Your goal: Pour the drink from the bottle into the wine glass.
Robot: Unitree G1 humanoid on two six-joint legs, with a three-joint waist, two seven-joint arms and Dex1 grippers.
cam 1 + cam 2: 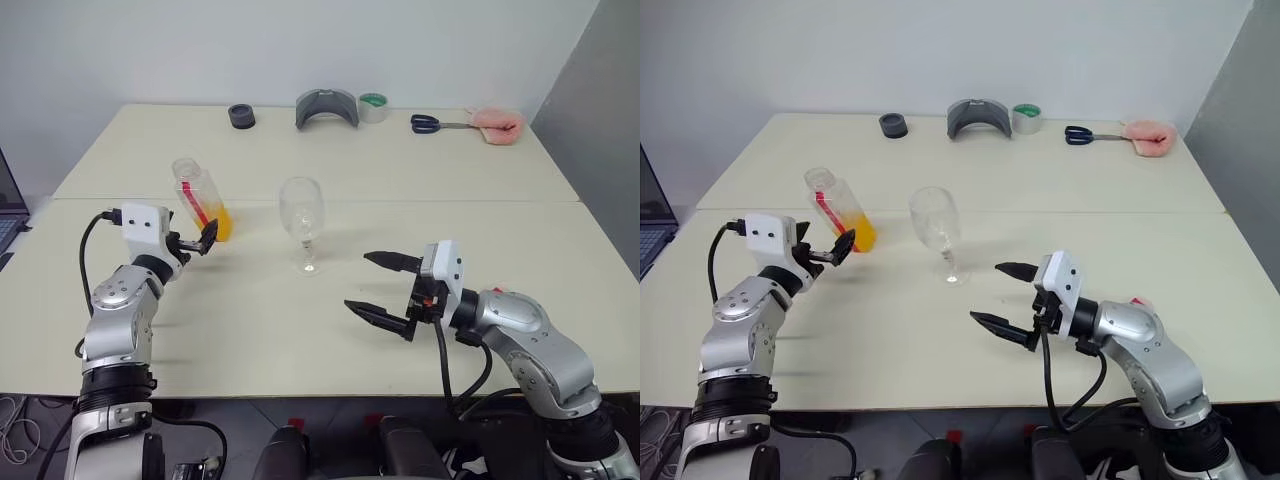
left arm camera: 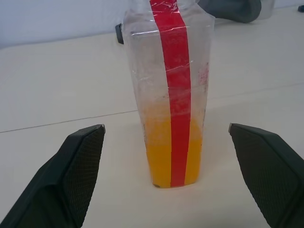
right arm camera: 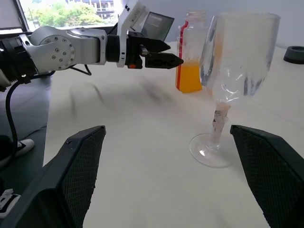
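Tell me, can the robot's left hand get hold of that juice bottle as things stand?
Probably yes. The left hand is open right in front of the bottle, its fingers spread wider than it, and nothing lies between them.

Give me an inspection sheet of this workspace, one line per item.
Surface: two cream tables pushed together, seam across the middle.
Job's things: bottle uncapped, upright, drink filling its lower part; glass upright, no drink in it, beside the bottle and apart from it.
Clutter: at the far edge, black ring, grey curved piece, tape roll, scissors, pink cloth.
Grippers: left gripper open, close before the bottle, not touching; right gripper open, empty, facing the glass.
Cables: black cables on both arms.
Surroundings: white wall; laptop edge far left.
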